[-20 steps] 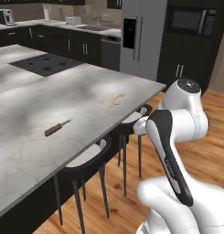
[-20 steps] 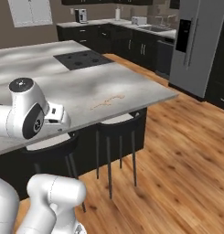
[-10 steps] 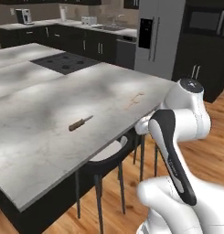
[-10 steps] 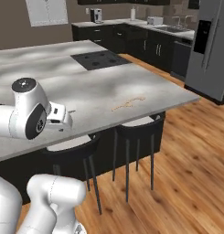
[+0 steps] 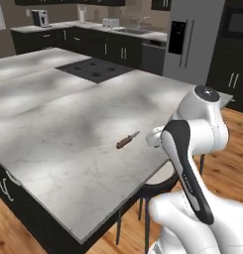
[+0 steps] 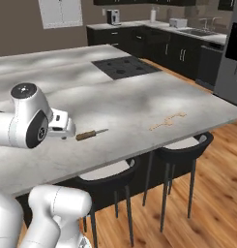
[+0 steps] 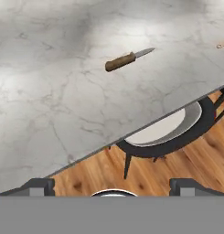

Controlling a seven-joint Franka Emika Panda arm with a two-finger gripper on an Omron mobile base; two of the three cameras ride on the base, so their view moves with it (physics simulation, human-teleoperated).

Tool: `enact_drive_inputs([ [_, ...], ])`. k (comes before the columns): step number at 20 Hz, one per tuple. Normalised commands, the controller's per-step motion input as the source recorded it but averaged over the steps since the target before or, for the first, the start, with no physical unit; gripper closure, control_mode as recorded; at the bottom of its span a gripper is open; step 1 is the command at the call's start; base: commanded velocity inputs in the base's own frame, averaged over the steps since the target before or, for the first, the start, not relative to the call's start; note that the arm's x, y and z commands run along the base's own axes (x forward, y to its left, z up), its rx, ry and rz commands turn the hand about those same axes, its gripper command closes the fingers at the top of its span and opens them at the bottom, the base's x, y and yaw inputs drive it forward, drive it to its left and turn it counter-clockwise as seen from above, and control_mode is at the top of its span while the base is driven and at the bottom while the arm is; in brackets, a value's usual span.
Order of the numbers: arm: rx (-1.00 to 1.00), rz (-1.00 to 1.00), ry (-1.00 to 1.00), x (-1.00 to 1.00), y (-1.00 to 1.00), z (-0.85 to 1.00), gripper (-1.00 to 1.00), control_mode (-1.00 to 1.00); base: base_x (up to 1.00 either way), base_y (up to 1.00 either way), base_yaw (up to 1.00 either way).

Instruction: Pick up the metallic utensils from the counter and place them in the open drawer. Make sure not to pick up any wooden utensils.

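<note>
While the arm stays folded close to its base at the near edge of the table (image 5: 68, 149), the gripper (image 7: 112, 185) hangs out past that edge with its two dark fingertips (image 7: 38, 186) spread wide apart and nothing between them. In the hand view it looks down on wood floor (image 7: 195, 160) and the pale seat of a black stool (image 7: 161, 130) tucked under the marbled top.

On the stone lies the table knife (image 5: 127, 141), flat, well inside the near edge, its dark brown handle toward the robot's left and its silver blade pointing away toward the stool side. From the right base view the knife (image 6: 91, 133) sits just beside the arm's white wrist housing. Farther along the same top, near the corner above the stools, rests a pale tan, wood-coloured utensil (image 6: 167, 121); its exact shape is too faint to tell. A black cooktop (image 5: 95, 69) is set into the far part of the table, well apart from the knife.
</note>
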Motion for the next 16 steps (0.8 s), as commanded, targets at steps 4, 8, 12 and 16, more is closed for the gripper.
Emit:
enact_drive_inputs([
  [4,0.00,0.00,0.00,0.00,0.00,0.00,-1.00,1.00,0.63,0.86,-0.09],
  [8,0.00,0.00,0.00,0.00,0.00,0.00,-1.00,1.00,0.46,0.57,-0.04],
  [12,0.00,0.00,0.00,0.00,0.00,0.00,-1.00,1.00,0.11,0.14,-0.01],
  [16,0.00,0.00,0.00,0.00,0.00,0.00,-1.00,1.00,0.00,0.00,0.00],
])
